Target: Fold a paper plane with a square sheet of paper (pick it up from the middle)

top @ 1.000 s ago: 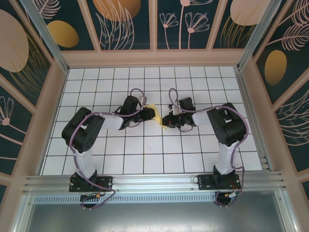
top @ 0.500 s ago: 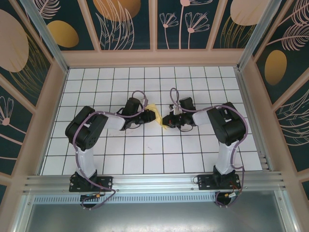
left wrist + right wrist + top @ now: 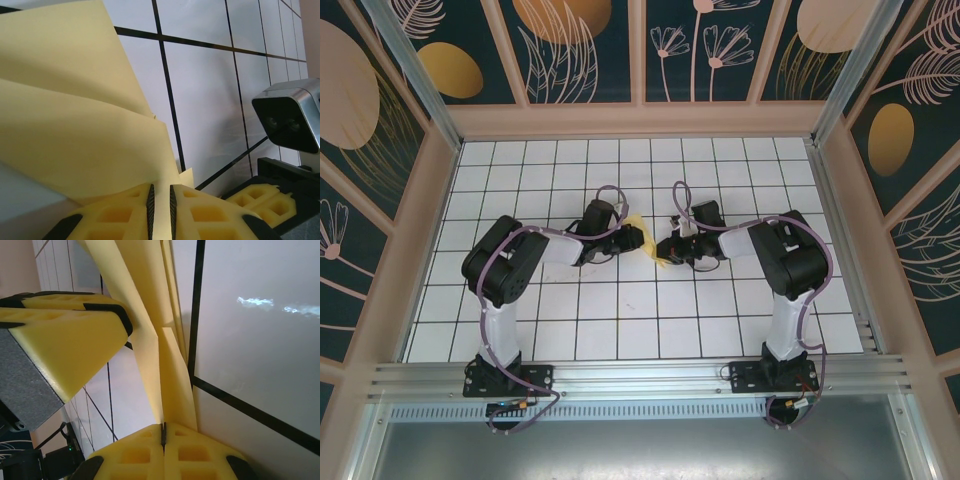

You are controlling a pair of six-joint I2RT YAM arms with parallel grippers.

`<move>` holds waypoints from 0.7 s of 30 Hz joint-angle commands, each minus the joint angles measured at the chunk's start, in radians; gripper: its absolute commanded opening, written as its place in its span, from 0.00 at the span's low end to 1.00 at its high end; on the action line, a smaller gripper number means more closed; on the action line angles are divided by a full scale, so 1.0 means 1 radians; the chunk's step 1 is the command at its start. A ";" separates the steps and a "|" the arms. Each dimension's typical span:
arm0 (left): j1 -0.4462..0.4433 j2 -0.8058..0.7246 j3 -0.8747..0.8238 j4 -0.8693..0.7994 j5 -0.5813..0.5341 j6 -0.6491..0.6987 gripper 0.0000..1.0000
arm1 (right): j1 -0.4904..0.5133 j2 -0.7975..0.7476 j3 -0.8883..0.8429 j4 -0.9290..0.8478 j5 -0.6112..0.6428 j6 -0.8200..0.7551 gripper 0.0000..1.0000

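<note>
Over the middle of the white grid-tiled desk (image 3: 620, 320), the right claw (image 3: 163, 437) is clamped on the thin pale yellow sheet of paper (image 3: 75, 130), and the left claw is part open at it. Pulling hard could tear it; an uneven tug could skew the crease. It shows long overlapping folded layers, smooth and unmarked.

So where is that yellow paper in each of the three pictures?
Top external: the paper sits near the picture's centre.
Left wrist: it fills the upper left, between the part-open fingers of the left gripper at the bottom edge.
Right wrist: it rises up the middle from the right gripper, which is shut on it.
Shared landmark: the black grid lines of the table.
</note>
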 commanded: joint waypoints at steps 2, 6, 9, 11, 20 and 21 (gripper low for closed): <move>-0.005 0.029 0.031 -0.073 -0.044 0.030 0.20 | -0.009 0.043 0.000 -0.056 0.055 0.004 0.00; -0.007 0.038 0.066 -0.143 -0.089 0.044 0.20 | -0.009 0.040 0.000 -0.056 0.053 0.005 0.00; -0.009 0.049 0.085 -0.210 -0.126 0.057 0.20 | -0.009 0.026 0.007 -0.055 0.051 0.011 0.00; -0.011 0.061 0.102 -0.261 -0.154 0.070 0.20 | -0.009 0.007 0.011 -0.055 0.048 0.016 0.00; -0.017 0.101 0.150 -0.375 -0.212 0.105 0.20 | -0.013 -0.147 0.036 -0.139 0.115 -0.001 0.23; -0.017 0.104 0.151 -0.376 -0.213 0.105 0.20 | -0.013 -0.165 0.037 -0.152 0.134 -0.006 0.25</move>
